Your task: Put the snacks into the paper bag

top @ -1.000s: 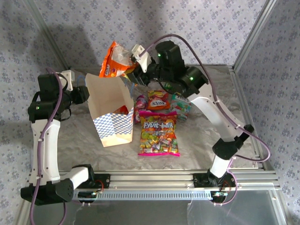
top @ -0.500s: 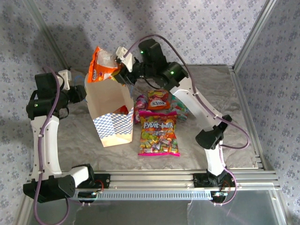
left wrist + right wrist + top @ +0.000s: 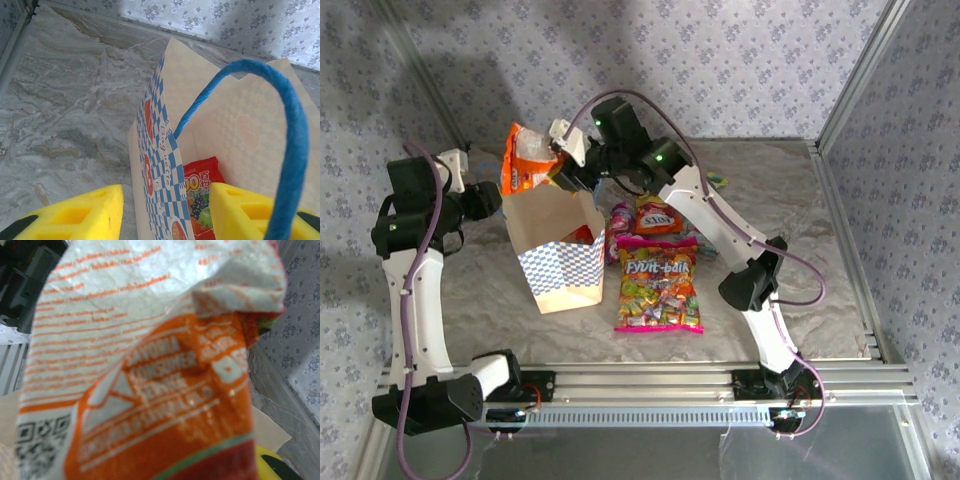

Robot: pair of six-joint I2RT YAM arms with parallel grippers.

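Hanging over the paper bag [image 3: 560, 268] mouth in the top view: orange packet [image 3: 525, 158], pinched at one edge by the right gripper [image 3: 560, 160]. Light, crinkly, slippery film, I judge; best held by a sealed edge. Pink bag [image 3: 659, 285] on the table [image 3: 800, 250] reads roughly "Fruit-balls".

Left wrist: left gripper [image 3: 165, 202] fingers apart, straddling the bag wall. Red packet [image 3: 201, 190] inside, print illegible.

Right wrist: packet back, QR code [image 3: 42, 437], blurred orange small print.

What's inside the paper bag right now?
Inside the paper bag, one red snack packet lies near the bottom. The bag's walls hide the rest of its floor.
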